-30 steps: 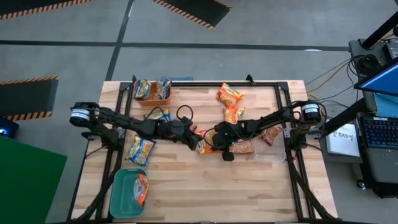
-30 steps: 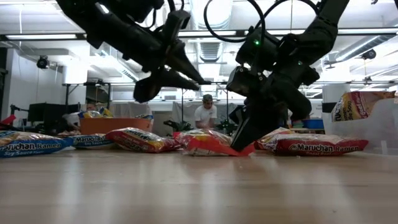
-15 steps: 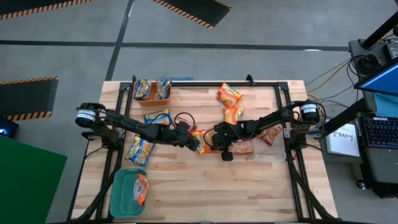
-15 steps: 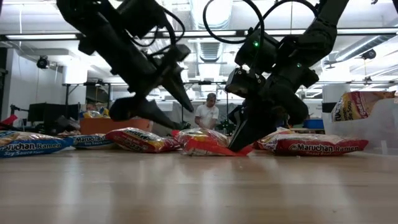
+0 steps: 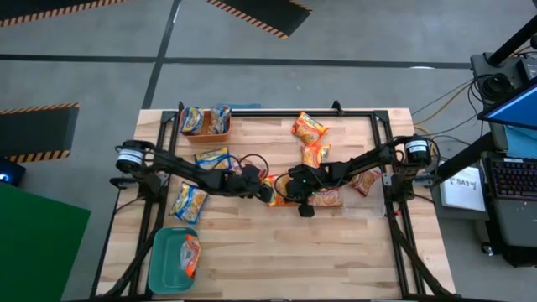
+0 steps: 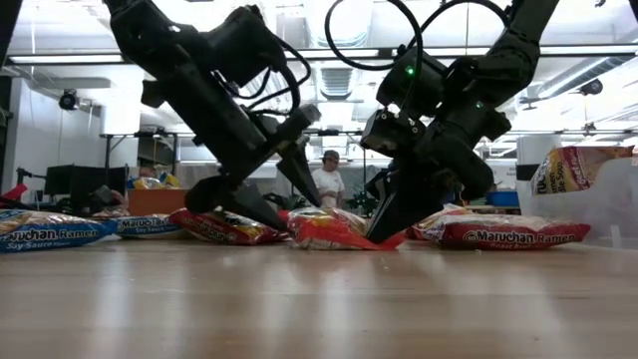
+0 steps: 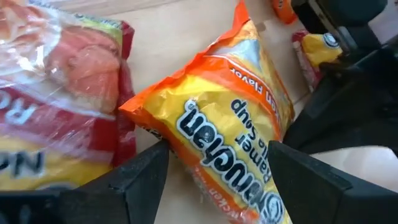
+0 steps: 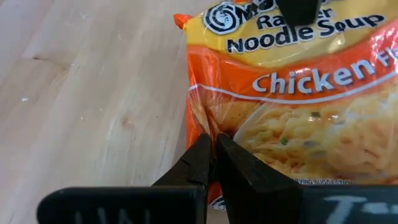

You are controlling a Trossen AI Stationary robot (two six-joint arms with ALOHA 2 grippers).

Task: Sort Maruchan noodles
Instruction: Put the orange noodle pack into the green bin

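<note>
Orange crinkly plastic is the focus: in the high view the orange packet (image 5: 280, 191) lies at table centre with both arms converging on it. The left gripper (image 5: 267, 191) has come down over the last second and now meets the packet's left end, while the right gripper (image 5: 291, 192) sits at its right end, unmoved. Other Maruchan noodles lie scattered: two in the orange bin (image 5: 206, 122) at far left, one in the teal bin (image 5: 173, 259) at near left, loose ones at far centre and right. Low view: the left gripper (image 6: 267, 189) has dropped from above the table to packet height, fingers spread wide and straddling the packets; the right gripper (image 6: 384, 231) pins the orange packet (image 6: 329, 229) edge against the table. Left wrist view: both dark fingers (image 7: 140, 180) stand apart on either side of the orange packet (image 7: 230, 134), not yet closed on it; a red packet (image 7: 56, 93) lies just beside. Right wrist view: fingers (image 8: 208, 165) clenched on the packet's (image 8: 292, 99) edge. Judgement: a handover or a two-arm grab is being set up; next the left must close.
</note>
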